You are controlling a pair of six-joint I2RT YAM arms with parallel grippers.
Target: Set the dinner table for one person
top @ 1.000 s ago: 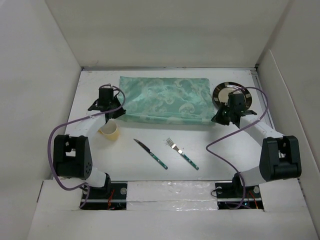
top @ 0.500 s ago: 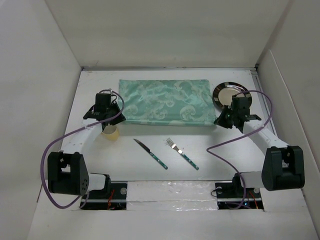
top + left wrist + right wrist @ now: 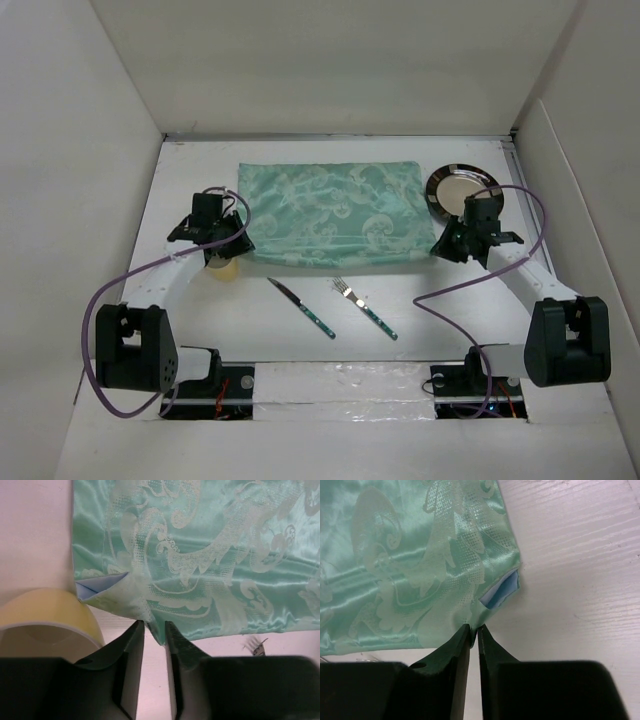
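both grippers have pulled back toward the bases since a moment ago, dragging the near edge of the mint-green cloth [image 3: 330,212] with them. left gripper [image 3: 154,629] has its fingers almost together, pinching the cloth's near left corner. right gripper [image 3: 474,629] pinches the near right corner the same way. yellow cup [image 3: 45,617] sits just beside the left fingers. plate [image 3: 452,188] is just off the cloth's right end. knife [image 3: 301,308] and fork [image 3: 364,307] lie nearer the bases on the white dinner table [image 3: 250,330], which is under all of it.

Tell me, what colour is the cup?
The cup is pale yellow, which shows best in the left wrist view.
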